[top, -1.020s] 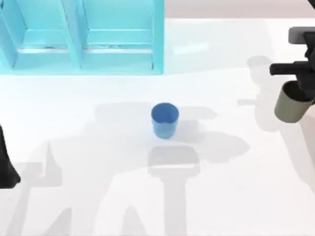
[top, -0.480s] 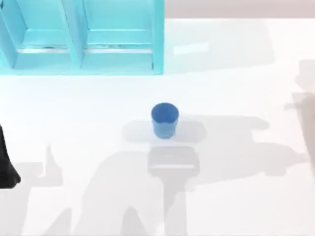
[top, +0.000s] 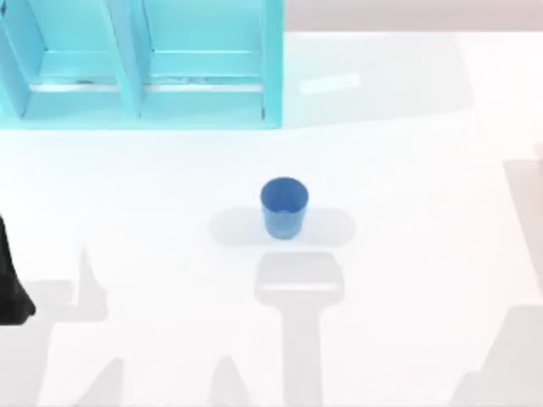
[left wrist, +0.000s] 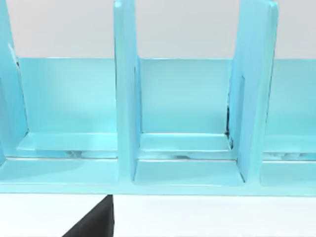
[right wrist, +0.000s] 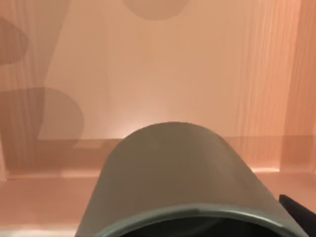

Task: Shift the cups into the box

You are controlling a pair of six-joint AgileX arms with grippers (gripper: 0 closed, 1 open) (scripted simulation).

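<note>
- Cups are split: the blue cup (top: 283,206) is seen at frame centre on the tabletop (top: 407,170), away from the turquoise box (top: 140,64) at upper left.
- Olive-grey cup (right wrist: 182,182) is seen close in the right wrist view, apparently carried; the right claw's closure cannot be told, so slipping is a risk.
- Left claw's state cannot be told.

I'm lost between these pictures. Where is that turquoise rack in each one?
Top view: the turquoise rack sits in the top left corner, at the far edge of the white table.
Left wrist view: the rack is seen close up from the front, spanning the picture.
Right wrist view: this camera faces the olive-grey cup and a wooden wall.
Shared landmark: the rack's upright divider.
</note>
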